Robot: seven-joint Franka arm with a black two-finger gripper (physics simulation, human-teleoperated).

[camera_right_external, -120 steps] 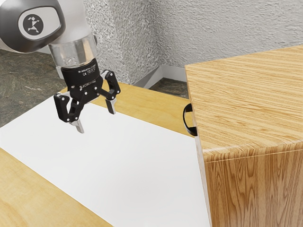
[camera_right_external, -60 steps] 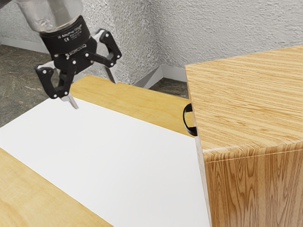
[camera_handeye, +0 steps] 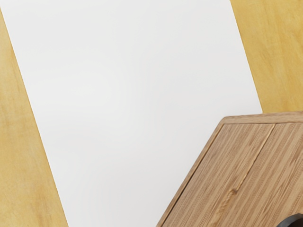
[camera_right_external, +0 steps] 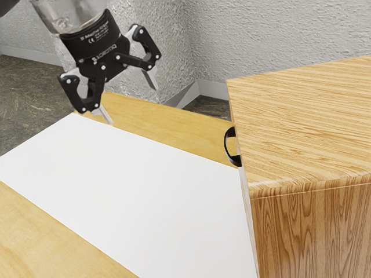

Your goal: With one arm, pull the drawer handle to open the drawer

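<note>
Wide and empty, the hand [camera_right_external: 128, 97] now sits higher than a second ago, lifted off the white sheet [camera_right_external: 133, 191] and tipped so its fingers slant toward the cabinet [camera_right_external: 301, 116]. Over the last half second it has also drifted back toward that cabinet. The handle [camera_right_external: 231, 147], a black loop, lies ahead of the hand and lower, well apart from it. A dark curve on the drawer front [camera_handeye: 246, 179] in the wrist view is probably the same handle. I judge the reach is only lining up: nothing is gripped, the drawer is unopened, and the hand has to come down and close the gap.
</note>
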